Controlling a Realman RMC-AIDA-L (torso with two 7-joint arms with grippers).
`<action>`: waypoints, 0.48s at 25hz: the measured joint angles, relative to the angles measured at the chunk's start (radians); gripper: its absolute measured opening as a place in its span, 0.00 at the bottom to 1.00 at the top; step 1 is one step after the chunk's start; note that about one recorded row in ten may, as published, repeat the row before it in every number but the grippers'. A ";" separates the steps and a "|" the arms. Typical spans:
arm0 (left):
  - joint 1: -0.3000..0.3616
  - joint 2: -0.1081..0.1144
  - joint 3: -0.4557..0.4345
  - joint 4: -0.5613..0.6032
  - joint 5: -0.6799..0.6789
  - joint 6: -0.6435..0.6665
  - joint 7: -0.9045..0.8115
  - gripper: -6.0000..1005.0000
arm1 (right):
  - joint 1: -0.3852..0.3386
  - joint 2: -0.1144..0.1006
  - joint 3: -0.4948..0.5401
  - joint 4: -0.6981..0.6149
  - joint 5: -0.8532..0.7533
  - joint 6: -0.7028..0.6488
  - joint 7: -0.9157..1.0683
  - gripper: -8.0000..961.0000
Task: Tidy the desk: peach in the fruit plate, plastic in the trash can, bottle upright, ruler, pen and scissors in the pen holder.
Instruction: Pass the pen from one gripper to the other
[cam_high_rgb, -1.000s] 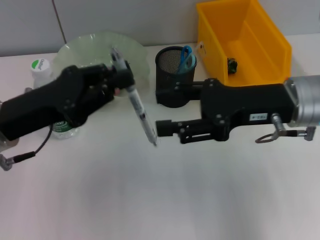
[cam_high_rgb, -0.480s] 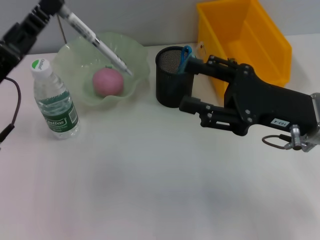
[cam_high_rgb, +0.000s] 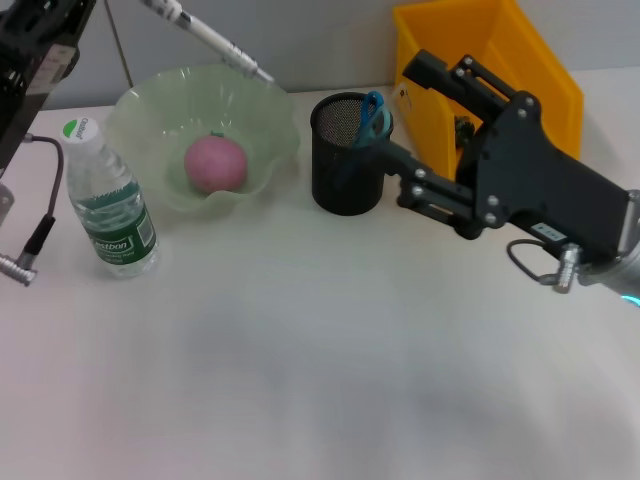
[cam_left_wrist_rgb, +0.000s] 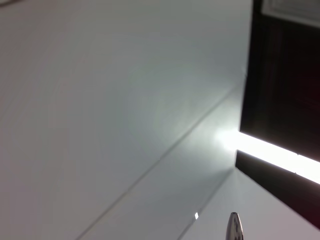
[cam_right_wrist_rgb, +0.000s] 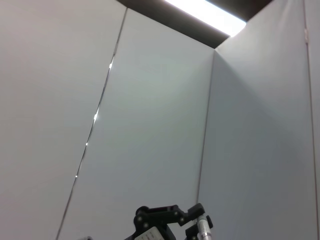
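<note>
Left gripper (cam_high_rgb: 120, 5), at the upper left corner of the head view, is clamped on the pen (cam_high_rgb: 212, 38), which juts out toward the centre top, tip hanging over the far rim of the fruit plate (cam_high_rgb: 150, 100). The peach (cam_high_rgb: 215, 164) sits in that plate, and the bottle (cam_high_rgb: 108, 205) stands upright at its left. Blue scissors (cam_high_rgb: 372, 112) poke out of the pen holder (cam_high_rgb: 345, 160), centre top, with the trash can (cam_high_rgb: 500, 60) at the upper right. Right gripper (cam_high_rgb: 425, 70) is raised over the trash can's left wall; its fingers are apart. Risk: the pen is held near one end at a slant, so it could strike the holder's rim or the scissors and tip the holder.
</note>
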 joint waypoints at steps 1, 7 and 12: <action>-0.007 0.000 -0.001 -0.016 -0.010 -0.002 -0.001 0.14 | 0.014 0.001 0.000 0.028 0.002 -0.003 -0.046 0.78; -0.040 -0.001 -0.025 -0.072 -0.022 -0.032 -0.023 0.14 | 0.084 0.001 0.004 0.155 0.044 -0.012 -0.253 0.78; -0.061 -0.001 -0.049 -0.112 -0.024 -0.048 -0.023 0.14 | 0.113 0.001 0.012 0.185 0.053 -0.004 -0.336 0.78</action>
